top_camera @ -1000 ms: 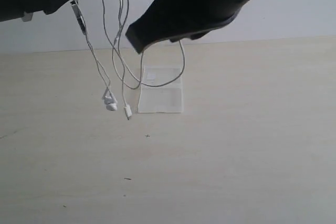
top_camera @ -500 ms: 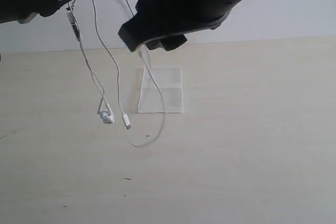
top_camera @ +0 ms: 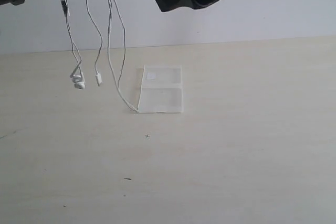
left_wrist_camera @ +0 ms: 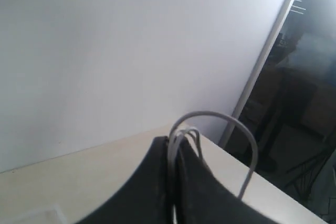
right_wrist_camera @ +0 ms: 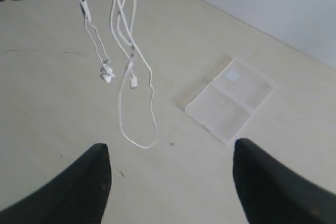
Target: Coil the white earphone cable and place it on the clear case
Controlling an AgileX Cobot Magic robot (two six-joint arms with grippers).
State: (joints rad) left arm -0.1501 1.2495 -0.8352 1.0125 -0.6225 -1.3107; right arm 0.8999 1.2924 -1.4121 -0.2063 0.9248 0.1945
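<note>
Left wrist view shows the left gripper point(left_wrist_camera: 173, 148) with its dark fingers pressed together. Several strands of the white earphone cable point(left_wrist_camera: 207, 113) are pinched in the seam between them. One loop arches free above the fingertips and curves back down beside them.

From the exterior view, that gripper sits at the upper left, well above the table point(top_camera: 236, 156). The cable hangs from it in long strands, so its long axis runs close to vertical. The inline remote point(top_camera: 63, 1) hangs just under the gripper. Lower down, the two earbuds point(top_camera: 77, 81) hang together in the air. The plug point(top_camera: 98, 80) hangs just beside them with its tip downward.

The lowest loop hangs in the air above the table, only lining up with the near left corner of the clear case point(top_camera: 161, 95) in this view. The case lies flat, its long axis running away from the exterior camera. A seam crosses its middle, and a small white label point(top_camera: 151, 76) sits at its far left corner.

The right gripper point(right_wrist_camera: 170, 182) is spread wide in the right wrist view, its two dark fingers well apart. It grips nothing and is raised above the table, with the case and the cable loop below it.
</note>
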